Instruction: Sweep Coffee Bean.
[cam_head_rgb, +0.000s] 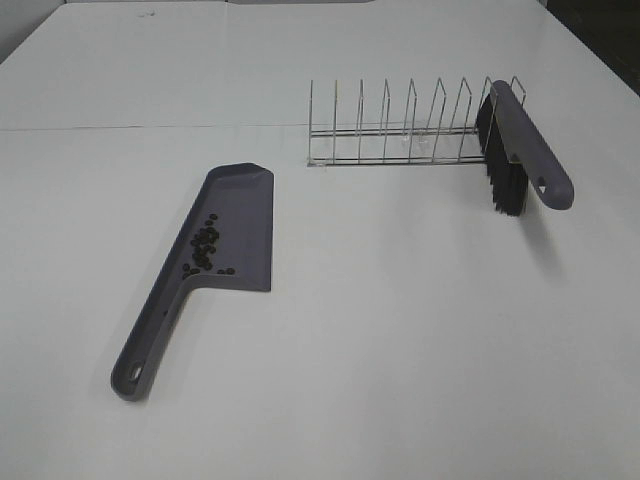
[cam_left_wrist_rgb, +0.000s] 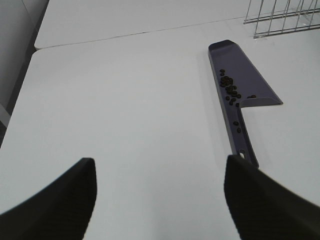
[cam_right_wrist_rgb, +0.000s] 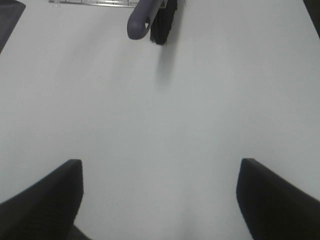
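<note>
Exterior high: white matte tabletop (cam_head_rgb: 400, 350); grey plastic dustpan (cam_head_rgb: 235, 230) holding dark coffee beans (cam_head_rgb: 204, 248), left of centre. Chrome wire rack (cam_head_rgb: 400, 130) toward the far edge carries a grey black-bristled brush (cam_head_rgb: 520, 150). Left gripper (cam_left_wrist_rgb: 159, 197) and right gripper (cam_right_wrist_rgb: 161, 200) spread wide, empty.

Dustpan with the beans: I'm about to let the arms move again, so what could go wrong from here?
1. The coffee beans lie loose in the shallow grey dustpan, some near its handle; a tilted lift could spill them.
2. The brush leans in the end of the wire rack; a careless pull might drag the rack.
</note>
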